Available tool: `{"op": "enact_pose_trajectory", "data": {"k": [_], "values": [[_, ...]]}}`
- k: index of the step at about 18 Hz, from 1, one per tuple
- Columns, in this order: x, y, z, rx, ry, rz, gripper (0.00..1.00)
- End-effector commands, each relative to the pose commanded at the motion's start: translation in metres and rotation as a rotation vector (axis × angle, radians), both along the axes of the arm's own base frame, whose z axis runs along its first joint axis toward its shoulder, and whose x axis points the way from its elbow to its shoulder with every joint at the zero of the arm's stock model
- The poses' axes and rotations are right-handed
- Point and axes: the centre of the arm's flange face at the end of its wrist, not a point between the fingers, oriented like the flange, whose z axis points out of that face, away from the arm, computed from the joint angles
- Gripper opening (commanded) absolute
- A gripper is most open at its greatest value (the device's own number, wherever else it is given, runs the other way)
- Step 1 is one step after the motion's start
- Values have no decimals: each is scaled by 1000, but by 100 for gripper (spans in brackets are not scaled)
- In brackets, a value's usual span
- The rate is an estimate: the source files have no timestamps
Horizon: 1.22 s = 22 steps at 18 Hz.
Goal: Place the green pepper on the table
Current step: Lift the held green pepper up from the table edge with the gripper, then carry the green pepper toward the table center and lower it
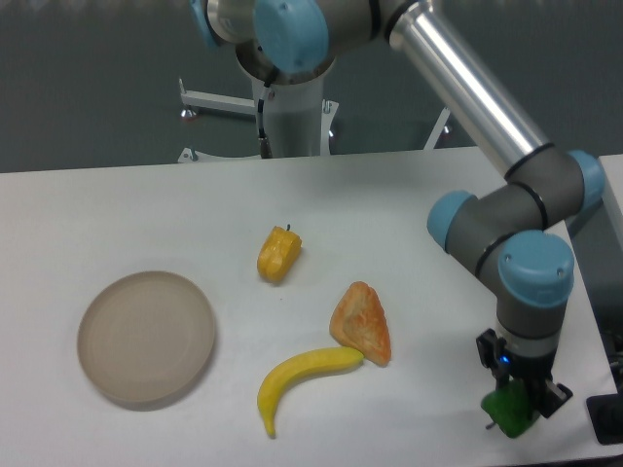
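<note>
The green pepper (507, 412) is small, glossy and bright green. It sits between the fingers of my gripper (514, 407) at the front right of the white table (409, 204). I cannot tell if it touches the surface. The jaws are closed around the pepper, and the wrist above hides part of it.
A yellow-orange pepper (278, 253) lies near the middle of the table. An orange wedge-shaped toy (362, 323) and a yellow banana (297, 377) lie in front of it. A round beige plate (146, 337) sits at the left. The table's right edge is close to the gripper.
</note>
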Motion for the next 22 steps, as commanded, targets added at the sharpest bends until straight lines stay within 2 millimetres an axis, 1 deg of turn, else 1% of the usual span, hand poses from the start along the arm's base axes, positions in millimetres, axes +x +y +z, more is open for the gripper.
{"op": "enact_pose_trajectory", "data": {"k": [4,6,8,10,12,13,14,15,17,19,21,22], "values": [[2,-49,7,-19,-43,11,23],[8,-78,9,-41,-59,-2,23],[19,-102,9,-59,-81,9,23],[35,-123,0,-71,-126,16,23],[48,-147,-1,-53,-170,19,23],[59,-156,-7,-48,-200,20,23],[63,-166,-10,-48,-217,30,23],[66,-175,-18,-54,-238,39,23],[78,-182,-36,-65,-281,40,23],[82,-193,-42,-47,-318,54,23],[89,-203,-59,-36,-374,66,23],[90,-206,-62,-30,-387,72,23]]}}
